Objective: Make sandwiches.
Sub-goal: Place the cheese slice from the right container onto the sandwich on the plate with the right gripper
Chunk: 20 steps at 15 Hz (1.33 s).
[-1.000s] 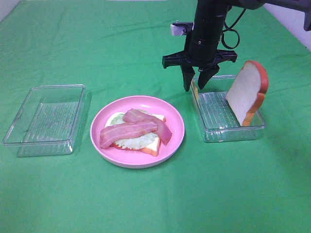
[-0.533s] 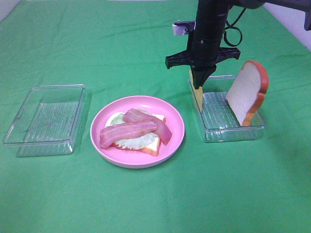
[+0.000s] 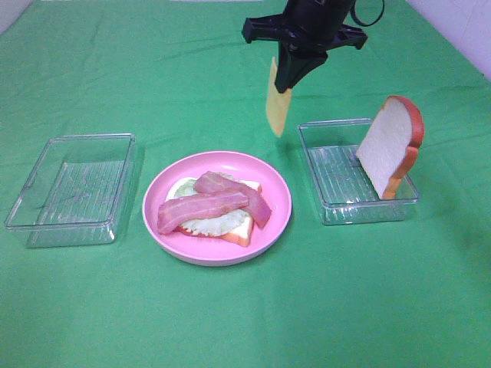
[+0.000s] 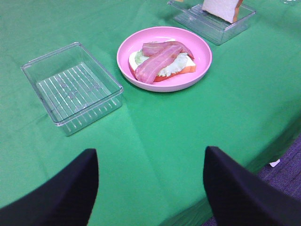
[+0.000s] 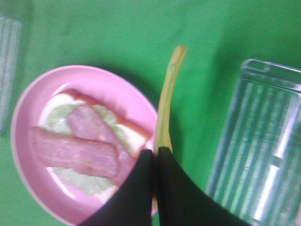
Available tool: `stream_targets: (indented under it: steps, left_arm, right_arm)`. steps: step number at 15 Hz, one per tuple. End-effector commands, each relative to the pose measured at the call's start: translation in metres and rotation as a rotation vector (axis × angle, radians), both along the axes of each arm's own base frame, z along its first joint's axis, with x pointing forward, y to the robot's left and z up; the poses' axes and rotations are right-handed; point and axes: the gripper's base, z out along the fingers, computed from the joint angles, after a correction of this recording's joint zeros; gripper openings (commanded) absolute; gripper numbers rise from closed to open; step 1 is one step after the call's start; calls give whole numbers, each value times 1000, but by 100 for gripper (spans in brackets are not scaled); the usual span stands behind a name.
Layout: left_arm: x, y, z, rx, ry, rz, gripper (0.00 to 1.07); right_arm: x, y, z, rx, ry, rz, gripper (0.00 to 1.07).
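Note:
On the pink plate (image 3: 272, 218) lies a half-built sandwich (image 3: 215, 207): a white bread slice, pale green lettuce and two bacon strips on top. It also shows in the left wrist view (image 4: 162, 61) and the right wrist view (image 5: 84, 146). My right gripper (image 3: 288, 77) is shut on a yellow cheese slice (image 3: 277, 107), which hangs edge-on high above the table between the plate and the right tray; the slice shows in the right wrist view (image 5: 167, 101). A second bread slice (image 3: 390, 146) leans upright in the right tray (image 3: 330, 172). My left gripper (image 4: 150, 188) is open, high over the near table edge.
A clear tray (image 3: 73, 188) with nothing in it stands left of the plate. Green cloth covers the table. The table's near edge drops off by the left gripper (image 4: 263, 160).
My right gripper closed on the cheese slice in the right tray, then lifted it up and to the left, out of the tray. The rest has not moved.

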Motion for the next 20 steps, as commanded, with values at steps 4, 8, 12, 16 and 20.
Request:
stream_targets:
  steps: [4, 8, 12, 16, 20]
  left_arm:
    - [-2, 1, 0, -21, -23, -2, 62]
    - [-2, 1, 0, -21, -23, -2, 62]
    - [-2, 1, 0, -21, -23, -2, 62]
    - [-2, 1, 0, -21, -23, -2, 62]
    - [-2, 1, 0, -21, -23, -2, 62]
  right_arm:
    - [-26, 23, -13, 308, 215, 183, 0]
    - [-45, 34, -44, 541, 326, 263, 0]
    - [-49, 36, -68, 619, 357, 225, 0]
    - [-44, 39, -90, 614, 379, 183, 0]
    - [-38, 36, -109, 537, 385, 110, 0]
